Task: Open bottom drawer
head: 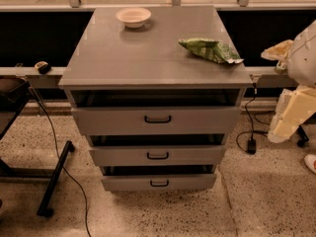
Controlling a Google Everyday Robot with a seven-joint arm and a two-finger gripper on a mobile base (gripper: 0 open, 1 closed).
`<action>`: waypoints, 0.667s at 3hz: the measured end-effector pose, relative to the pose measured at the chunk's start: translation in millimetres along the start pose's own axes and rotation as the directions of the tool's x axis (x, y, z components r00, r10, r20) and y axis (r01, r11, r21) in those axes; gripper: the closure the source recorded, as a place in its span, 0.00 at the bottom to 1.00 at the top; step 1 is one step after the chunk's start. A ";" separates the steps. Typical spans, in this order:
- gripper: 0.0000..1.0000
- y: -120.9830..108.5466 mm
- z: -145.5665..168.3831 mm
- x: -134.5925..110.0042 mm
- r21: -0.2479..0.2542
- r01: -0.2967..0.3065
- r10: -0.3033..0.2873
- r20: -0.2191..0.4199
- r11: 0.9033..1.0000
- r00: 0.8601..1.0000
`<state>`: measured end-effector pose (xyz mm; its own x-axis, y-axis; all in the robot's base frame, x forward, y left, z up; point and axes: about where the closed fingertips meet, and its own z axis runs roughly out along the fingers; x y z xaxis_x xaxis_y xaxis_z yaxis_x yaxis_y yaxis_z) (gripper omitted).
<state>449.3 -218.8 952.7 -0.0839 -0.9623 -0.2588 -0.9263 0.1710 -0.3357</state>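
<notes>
The gripper (282, 127) is spread; hangs at the right edge, well apart from the cabinet (148, 58). Nearest, lowest on its front, the bottom drawer (128, 182) with a black handle (159, 183), seemingly not pulled out; above it the middle drawer (123, 155) and top drawer (113, 120), then on top a green bag (211, 50) and, farthest, a bowl (133, 17). Looks like the approach step: calls for dropping low, crossing to that handle, gripping it and pulling straight out
</notes>
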 end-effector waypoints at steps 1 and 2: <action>0.00 0.0 0.0 0.0 0.000 0.000 0.000 0.000 1.000 1.000; 0.00 0.7 1.7 0.1 0.000 0.001 -0.001 -0.012 1.000 1.000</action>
<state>449.3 -218.4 950.8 -0.0877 -0.9648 -0.2479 -0.9263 0.1705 -0.3361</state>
